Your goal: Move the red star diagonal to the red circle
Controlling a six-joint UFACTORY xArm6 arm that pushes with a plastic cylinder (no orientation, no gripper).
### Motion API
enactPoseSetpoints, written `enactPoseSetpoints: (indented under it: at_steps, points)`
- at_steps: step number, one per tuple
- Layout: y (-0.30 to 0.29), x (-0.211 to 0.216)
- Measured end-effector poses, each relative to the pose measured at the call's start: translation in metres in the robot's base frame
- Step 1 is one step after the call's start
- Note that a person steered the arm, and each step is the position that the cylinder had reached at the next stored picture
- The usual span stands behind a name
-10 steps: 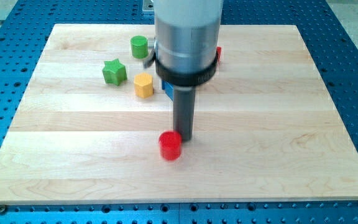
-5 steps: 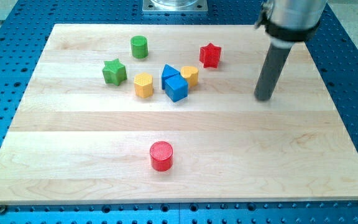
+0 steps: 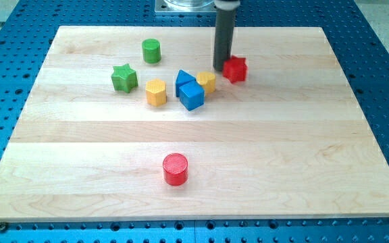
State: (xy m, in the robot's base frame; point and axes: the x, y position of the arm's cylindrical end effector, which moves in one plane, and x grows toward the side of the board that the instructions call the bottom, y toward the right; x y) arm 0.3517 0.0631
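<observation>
The red star (image 3: 236,69) lies on the wooden board (image 3: 302,135) toward the view's top, right of centre. My tip (image 3: 221,68) stands right at the star's left edge, touching or nearly touching it. The red circle (image 3: 175,169) lies far below, near the view's bottom centre.
Left of my tip lies a cluster: a yellow block (image 3: 206,82), two blue blocks (image 3: 189,90) and a yellow hexagon (image 3: 156,92). A green star (image 3: 124,78) and a green cylinder (image 3: 151,50) lie further left. The blue perforated table surrounds the board.
My tip went from the red circle to the board's right side, then to the star's left edge. The star has shifted a little to the right and down. The red circle slid slightly down-left.
</observation>
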Motion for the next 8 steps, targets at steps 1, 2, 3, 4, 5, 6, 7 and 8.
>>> enactPoseSetpoints:
  at_steps: [1,2,3,4,5,6,7,8]
  points:
    - [0.020,0.026]
    - [0.020,-0.030]
    - [0.014,-0.075]
    - [0.050,-0.064]
    - [0.072,-0.016]
    - [0.072,0.059]
    - [0.048,0.105]
    - [0.069,0.089]
